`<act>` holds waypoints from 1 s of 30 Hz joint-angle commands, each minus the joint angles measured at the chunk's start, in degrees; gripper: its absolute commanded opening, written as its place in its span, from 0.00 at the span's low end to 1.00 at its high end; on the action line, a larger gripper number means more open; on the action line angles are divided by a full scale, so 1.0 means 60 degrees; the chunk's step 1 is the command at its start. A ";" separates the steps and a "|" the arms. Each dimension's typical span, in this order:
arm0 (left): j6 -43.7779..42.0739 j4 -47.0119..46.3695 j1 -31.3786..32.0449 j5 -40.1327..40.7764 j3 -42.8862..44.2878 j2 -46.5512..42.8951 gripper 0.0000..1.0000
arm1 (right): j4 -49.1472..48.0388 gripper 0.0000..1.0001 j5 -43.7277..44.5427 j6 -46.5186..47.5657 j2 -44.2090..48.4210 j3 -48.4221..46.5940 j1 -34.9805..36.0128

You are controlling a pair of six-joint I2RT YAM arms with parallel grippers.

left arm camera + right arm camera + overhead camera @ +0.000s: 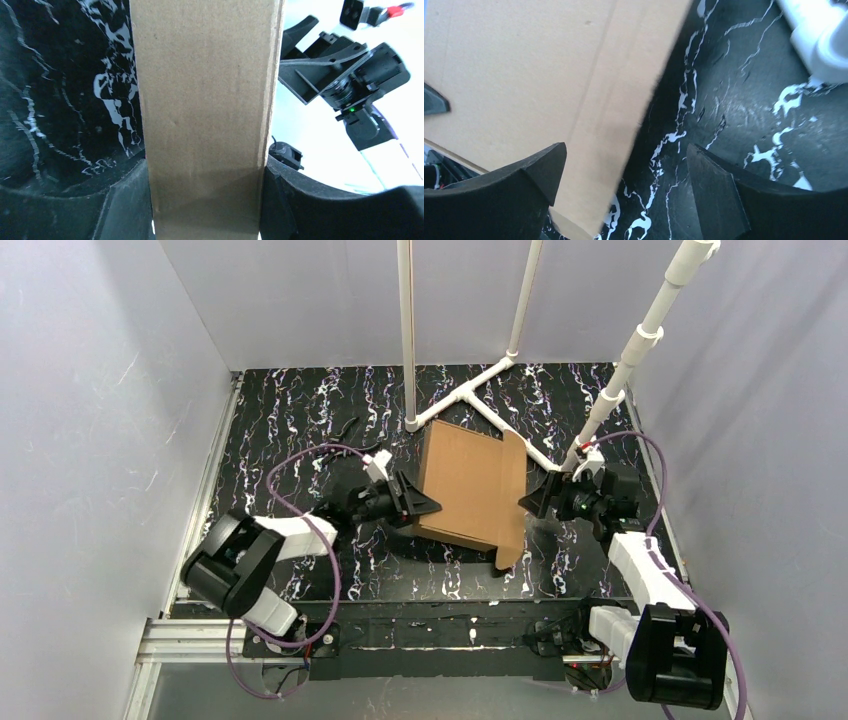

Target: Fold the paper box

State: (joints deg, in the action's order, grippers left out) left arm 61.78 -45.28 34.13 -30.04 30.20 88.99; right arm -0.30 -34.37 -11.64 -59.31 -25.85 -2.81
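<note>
One hold only: left gripper (pixel 421 503) jaws clamp the paper box (pixel 468 488) at mid table (pixel 290 410), right gripper (pixel 532 498) jaws wide and empty beside it, so the box may pivot and its folds spring open.

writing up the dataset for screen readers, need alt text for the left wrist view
A brown cardboard box fills the middle of the frame, held between the black left fingers at the bottom edge. The black marbled table lies to its left, and the right fingers show beyond it at upper right.
</note>
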 commanded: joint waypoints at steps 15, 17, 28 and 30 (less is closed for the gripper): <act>-0.6554 1.2346 -0.2275 0.0444 0.4260 -0.5238 0.00 | 0.2240 0.74 -0.3183 0.2704 -0.0117 -0.2408 -0.0596; -0.7768 1.3702 -0.2262 0.0576 0.5416 -0.5223 0.00 | 0.2994 0.47 -0.3215 0.3570 -0.0446 -0.2830 0.0112; -1.5226 1.3129 0.2052 0.6327 0.7399 -0.4999 0.00 | 0.3356 0.13 -0.2623 0.3519 -0.2841 -0.5427 0.2656; -1.6117 1.2615 0.2470 0.6905 0.7032 -0.5032 0.00 | 0.3510 0.13 -0.3229 0.3615 -0.2473 -0.5295 0.2094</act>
State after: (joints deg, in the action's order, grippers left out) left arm -19.49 36.84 44.29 -2.26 75.68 59.46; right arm 20.86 -49.43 10.90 -78.15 -58.85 14.41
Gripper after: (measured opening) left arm 0.583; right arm 0.129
